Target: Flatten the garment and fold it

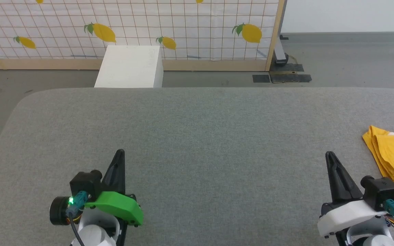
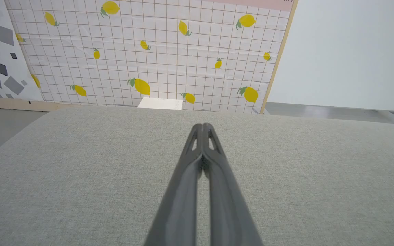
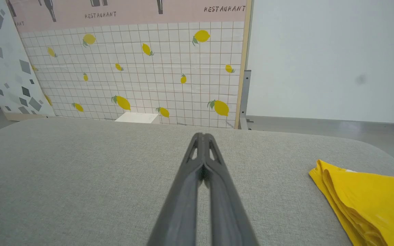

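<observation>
The garment (image 1: 393, 155), a bright yellow T-shirt, lies folded in stacked layers at the right edge of the grey table, partly cut off by the head view's border. The right wrist view shows the garment (image 3: 364, 201) at lower right, its layered edge facing my fingers. My right gripper (image 1: 330, 155) is shut and empty, just left of the garment and apart from it; its fingertips (image 3: 202, 136) press together. My left gripper (image 1: 120, 152) is shut and empty over bare cloth at the lower left, fingertips (image 2: 202, 127) closed.
The grey fabric-covered table (image 1: 197, 136) has rounded far corners. Beyond its far edge stand a white box (image 1: 130, 66) on the floor and a lemon-print tiled panel (image 1: 128, 27). Grey floor lies to the right.
</observation>
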